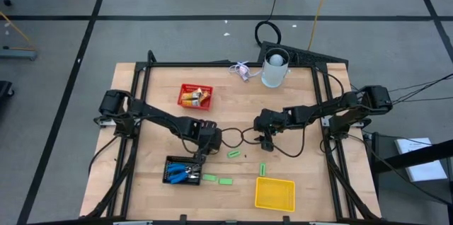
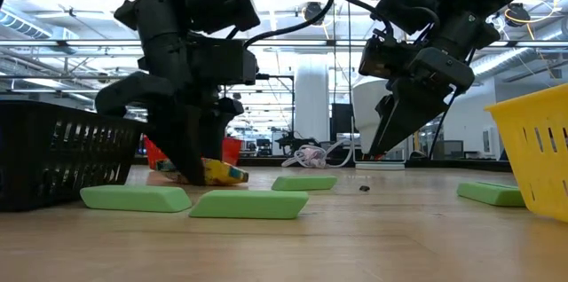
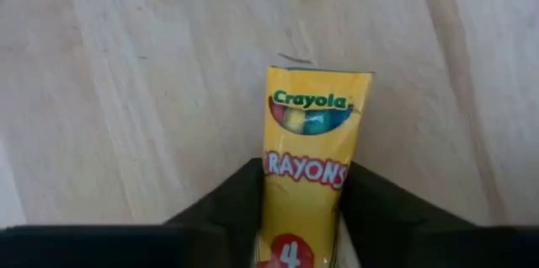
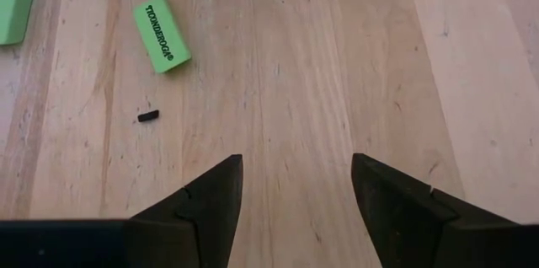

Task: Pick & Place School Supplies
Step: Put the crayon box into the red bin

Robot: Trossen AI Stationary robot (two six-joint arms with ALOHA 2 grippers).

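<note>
A yellow crayon box [image 3: 307, 158] lies flat on the wooden table near its middle, its printed face up. My left gripper [image 3: 301, 217] stands over the box's near end, shut on it; in the low view this gripper [image 2: 191, 165] reaches down to the box [image 2: 222, 174]. My right gripper [image 4: 296, 209] hangs open over bare wood right of centre [image 1: 265, 140], with nothing between its fingers. A green eraser [image 4: 161, 34] lies on the table near-left of it. More green erasers [image 1: 226, 180] lie toward the near edge. My left gripper pinches the crayon box by its two long sides [image 3: 274, 196], at the end under the gripper, one finger on each side. The fingers come steeply from above and lie across the box. The box rests flat on the table.
A black basket [image 1: 170, 163] holding blue-handled scissors sits just near-left of my left gripper. A red basket [image 1: 185, 88] with crayon boxes stands farther back, a yellow basket [image 1: 274, 193] at the near edge, a white cup [image 1: 275, 68] at the far edge. Cables cross the table's middle.
</note>
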